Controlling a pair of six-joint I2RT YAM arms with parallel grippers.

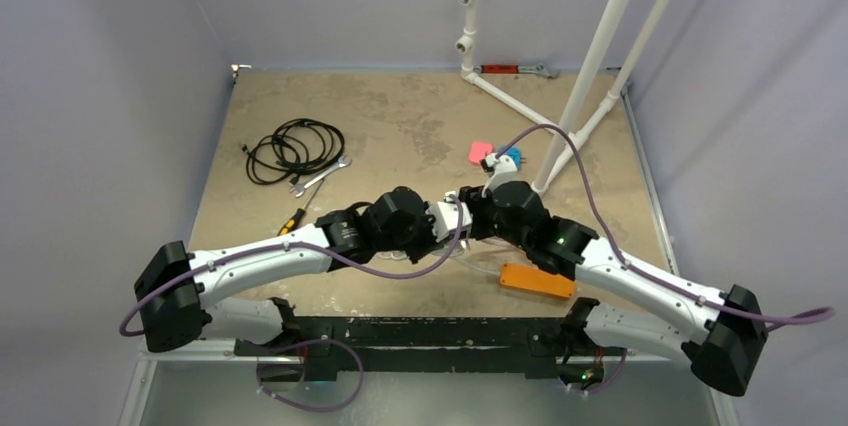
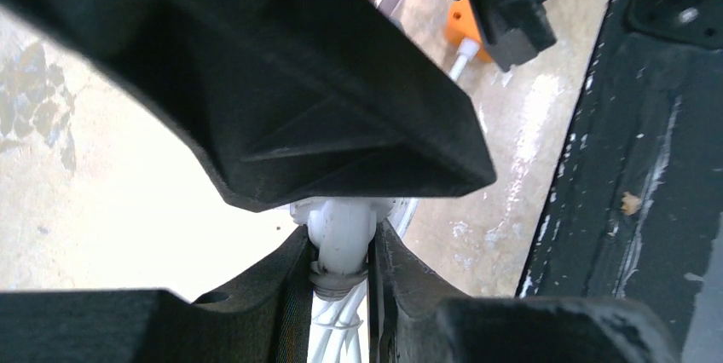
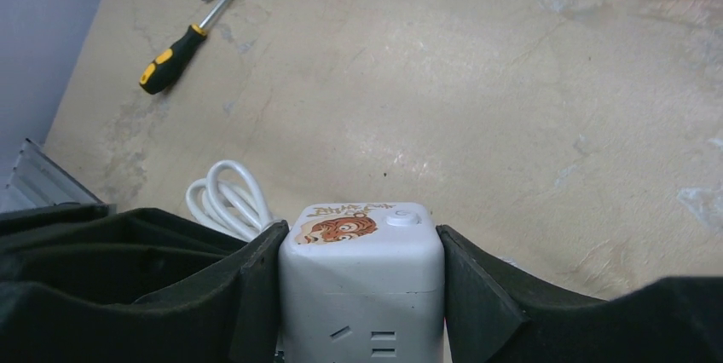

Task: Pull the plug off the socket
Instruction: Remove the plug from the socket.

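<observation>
A white plug (image 2: 341, 227) is clenched in the left tool (image 2: 344, 271) and the white cube adapter (image 3: 362, 295) is squeezed in the right tool (image 3: 362, 252), apparently to be drawn apart, while the orange socket (image 1: 538, 280) is seen lying flat on the worktop (image 1: 400, 116) near the right arm.

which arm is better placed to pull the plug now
Left: the left gripper is shut on the white plug; the right gripper only clamps the white cube.
</observation>
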